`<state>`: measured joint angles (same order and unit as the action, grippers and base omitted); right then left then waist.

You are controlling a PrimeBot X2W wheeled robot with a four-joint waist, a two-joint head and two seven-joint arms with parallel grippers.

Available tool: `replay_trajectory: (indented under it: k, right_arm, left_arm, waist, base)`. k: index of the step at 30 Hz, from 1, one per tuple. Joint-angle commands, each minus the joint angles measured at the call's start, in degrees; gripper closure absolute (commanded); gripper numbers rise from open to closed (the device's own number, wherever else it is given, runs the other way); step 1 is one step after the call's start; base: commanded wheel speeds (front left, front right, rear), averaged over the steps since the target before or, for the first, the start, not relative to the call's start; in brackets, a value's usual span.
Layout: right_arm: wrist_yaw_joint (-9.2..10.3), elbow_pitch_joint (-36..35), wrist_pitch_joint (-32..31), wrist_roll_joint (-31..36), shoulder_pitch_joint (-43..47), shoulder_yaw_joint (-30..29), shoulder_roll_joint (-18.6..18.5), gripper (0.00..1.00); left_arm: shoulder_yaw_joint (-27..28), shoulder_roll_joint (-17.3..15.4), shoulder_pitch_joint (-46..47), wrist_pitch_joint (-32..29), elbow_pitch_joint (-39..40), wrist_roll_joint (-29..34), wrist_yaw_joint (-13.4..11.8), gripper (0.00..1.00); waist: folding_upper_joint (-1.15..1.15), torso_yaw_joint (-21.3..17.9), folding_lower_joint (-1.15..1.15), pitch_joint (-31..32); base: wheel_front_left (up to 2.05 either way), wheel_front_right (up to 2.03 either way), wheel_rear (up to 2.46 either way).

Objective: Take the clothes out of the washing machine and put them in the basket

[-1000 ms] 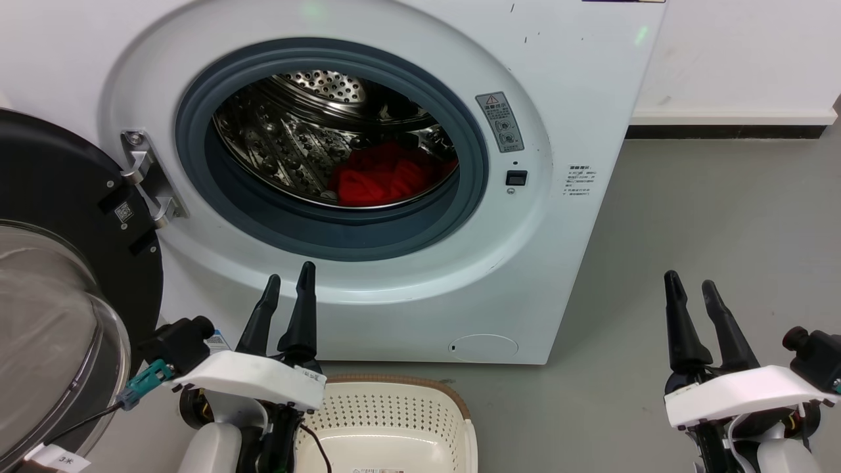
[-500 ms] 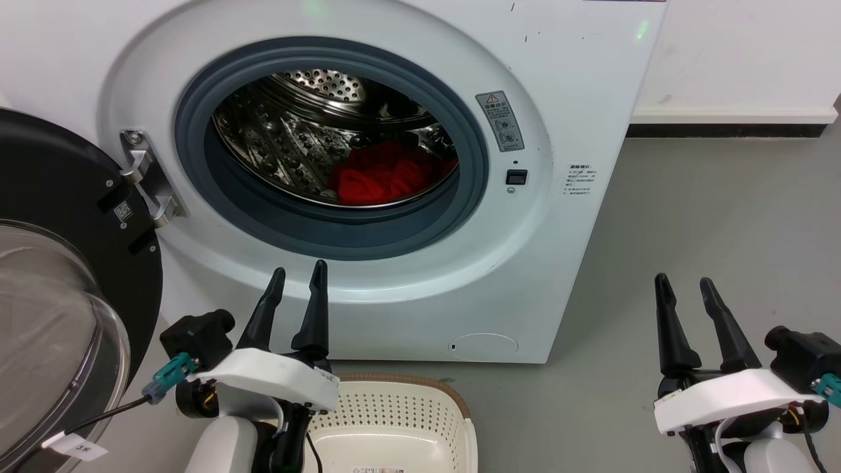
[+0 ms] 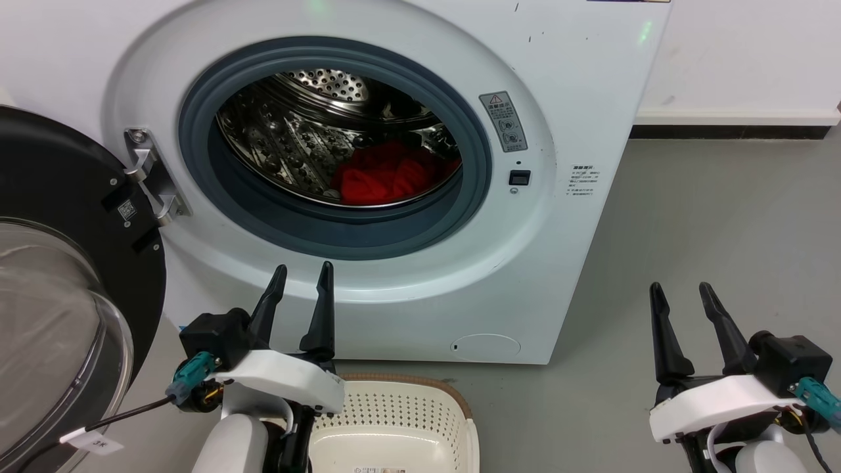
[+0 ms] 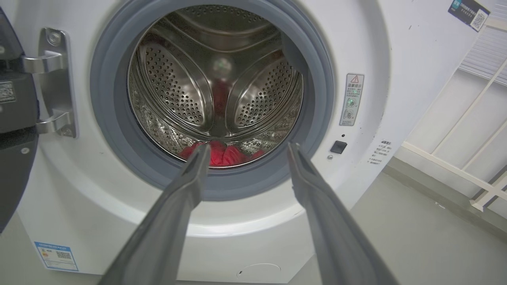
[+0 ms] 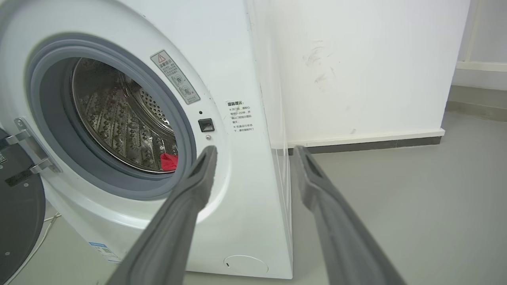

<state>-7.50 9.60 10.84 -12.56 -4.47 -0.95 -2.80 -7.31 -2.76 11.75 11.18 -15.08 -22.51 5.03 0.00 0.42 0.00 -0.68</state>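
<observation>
The left gripper (image 3: 303,269) and right gripper (image 3: 679,289) hung empty, jaws apart, while the bright red fabric clothes (image 3: 387,177) lay inside the large white washing machine (image 3: 578,98), with the cream-white perforated plastic basket (image 3: 394,407) before it.

The white washing machine (image 3: 578,92) stands with its round door (image 3: 59,190) swung open leftward; red clothes (image 3: 387,179) lie bunched low in its steel drum (image 3: 289,144). The cream basket (image 3: 394,410) sits on the floor (image 3: 723,217) just before it
</observation>
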Motion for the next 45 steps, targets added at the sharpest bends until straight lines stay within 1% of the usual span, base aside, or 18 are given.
replay_trajectory:
  k: [1,13,31,34,45]
  right_arm:
    - [0.01,-0.1,0.4,1.3,-0.5,0.0,-0.2,0.0]
    - [0.01,0.5,0.9,7.2,-0.5,-0.1,-0.2,0.0]
    - [0.02,1.1,2.7,14.3,-0.7,0.2,-0.1,0.0]
    - [0.02,1.1,3.0,14.9,-0.7,0.2,-0.1,0.0]
    - [0.02,1.3,3.5,13.5,-1.0,0.3,-0.1,0.0]
  left_arm:
    - [-0.2,-0.1,1.1,0.4,0.1,1.5,0.0,0.0]
    - [-0.8,-0.2,1.6,1.8,-1.3,7.4,-0.7,0.0]
    - [-1.5,-0.2,2.5,3.9,-3.4,14.4,-1.9,0.0]
    - [-1.4,-0.2,2.5,4.1,-3.6,14.9,-2.1,0.0]
    - [-0.9,-0.2,2.7,4.0,-4.1,13.8,-1.7,0.0]
  waist:
    - [0.0,0.1,0.0,0.0]
    - [0.0,0.2,0.0,0.1]
    - [0.0,0.4,0.0,0.1]
    - [0.0,0.4,0.0,0.1]
    - [0.0,0.6,0.0,-0.2]
  base:
    - [0.0,0.0,0.0]
    - [0.0,0.0,0.0]
    - [0.0,0.0,0.0]
    - [0.0,0.0,0.0]
    - [0.0,0.0,0.0]
